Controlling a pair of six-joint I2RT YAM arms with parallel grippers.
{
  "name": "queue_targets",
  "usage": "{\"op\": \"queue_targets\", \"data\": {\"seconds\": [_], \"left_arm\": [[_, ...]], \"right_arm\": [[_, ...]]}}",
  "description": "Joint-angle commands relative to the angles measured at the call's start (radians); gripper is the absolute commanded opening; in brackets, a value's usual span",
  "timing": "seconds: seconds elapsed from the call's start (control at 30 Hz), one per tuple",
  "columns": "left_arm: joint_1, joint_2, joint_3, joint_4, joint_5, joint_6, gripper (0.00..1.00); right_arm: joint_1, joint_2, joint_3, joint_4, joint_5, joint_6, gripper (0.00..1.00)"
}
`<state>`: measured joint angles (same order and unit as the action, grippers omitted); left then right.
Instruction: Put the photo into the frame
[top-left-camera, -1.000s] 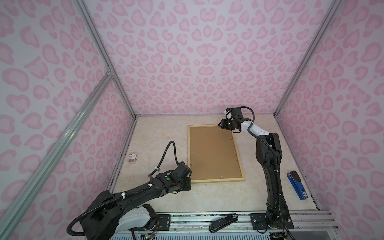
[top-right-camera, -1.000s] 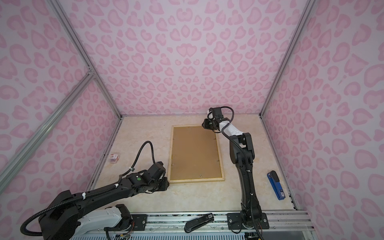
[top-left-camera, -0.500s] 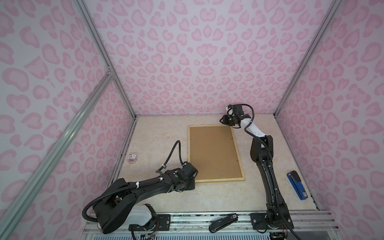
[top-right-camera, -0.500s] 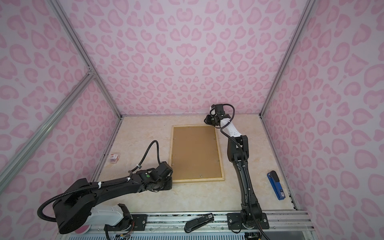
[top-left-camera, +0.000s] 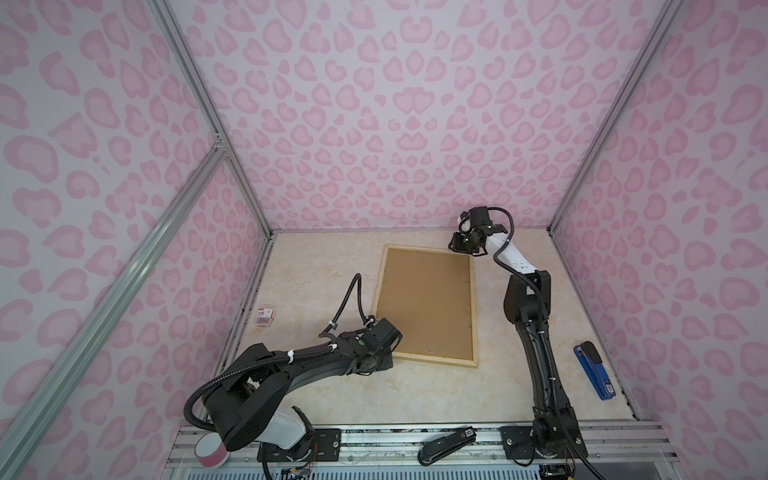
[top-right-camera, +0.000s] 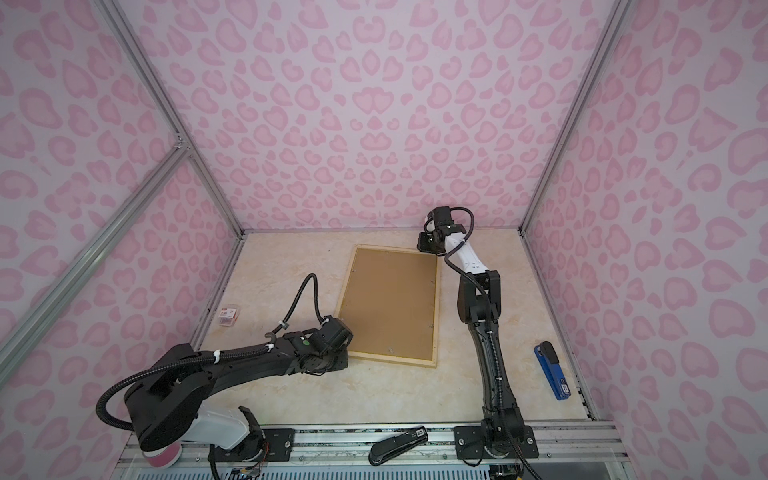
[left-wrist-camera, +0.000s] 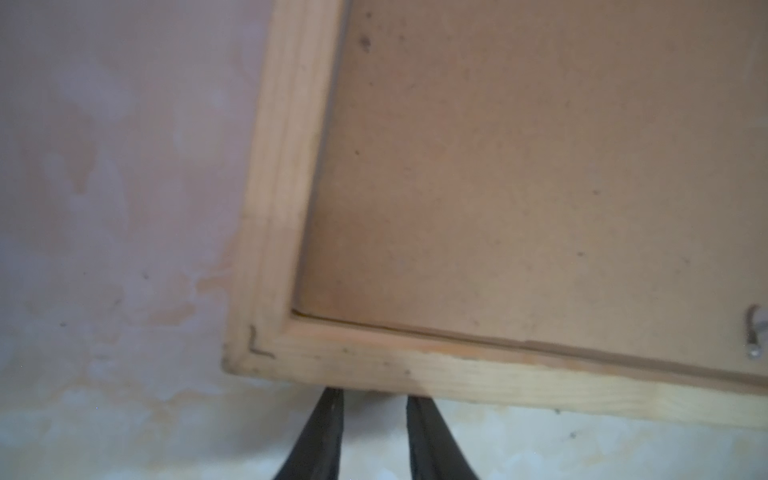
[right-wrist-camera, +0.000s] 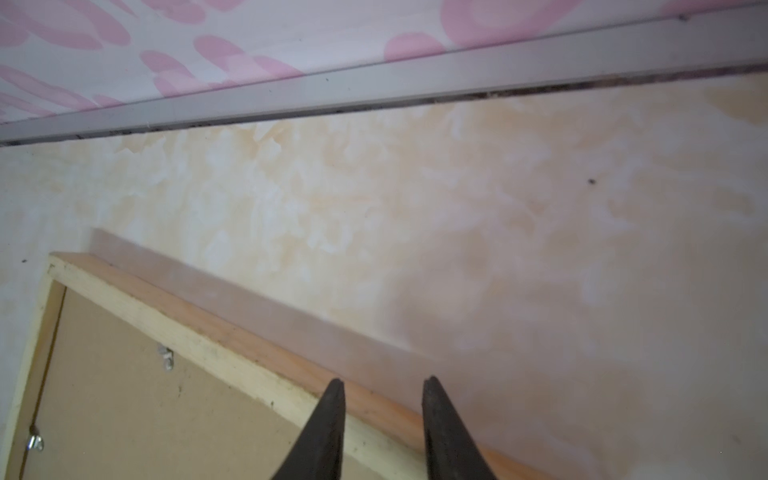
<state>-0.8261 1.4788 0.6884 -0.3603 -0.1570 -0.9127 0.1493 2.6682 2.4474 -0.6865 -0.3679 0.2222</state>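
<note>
Frame lies flat at mid-table, back side up, with the brown backing board seated inside its rails. The photo is not visible in any view; whether it sits beneath the board cannot be told.

Left gripper: jaws narrowly apart, nothing between them, tips meeting the outer edge of the near rail just right of the near-left corner. Right gripper: jaws likewise narrowly apart and empty, tips poised over the far rail near the far-right corner; contact cannot be confirmed.

Assessment: the step in hand appears to be steadying or shifting the frame from two diagonal corners. Recommended practice: act on the wooden rails only, keep both tips low and matched in effort so the frame does not twist, and stay clear of the small metal tabs along the board's edge.

Left arm: low and nearly level, reaching from the near-left base rightward. Right arm: upright from the near-right base, bent at the elbow, forearm extended far and leftward, wrist tipped down.
</note>
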Motion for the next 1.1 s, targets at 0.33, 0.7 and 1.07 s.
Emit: {"op": "queue_targets", "data": {"seconds": [0.33,0.7,1.07], "left_arm": [[0.15,0.125,0.063,0.008,-0.078,0.14,0.31],[0.245,0.306,0.207,0.057,-0.07,0.266,0.3],[0.38,0.478,0.413,0.06,-0.059,0.371,0.32]], "right_arm": [[-0.07,-0.373,-0.669,0.109,0.109,0.001,0.33],[-0.142,-0.669,-1.186,0.27,0.114,0.056,0.33],[-0.167,-0.846,-1.445,0.349,0.045,0.097,0.33]]}}
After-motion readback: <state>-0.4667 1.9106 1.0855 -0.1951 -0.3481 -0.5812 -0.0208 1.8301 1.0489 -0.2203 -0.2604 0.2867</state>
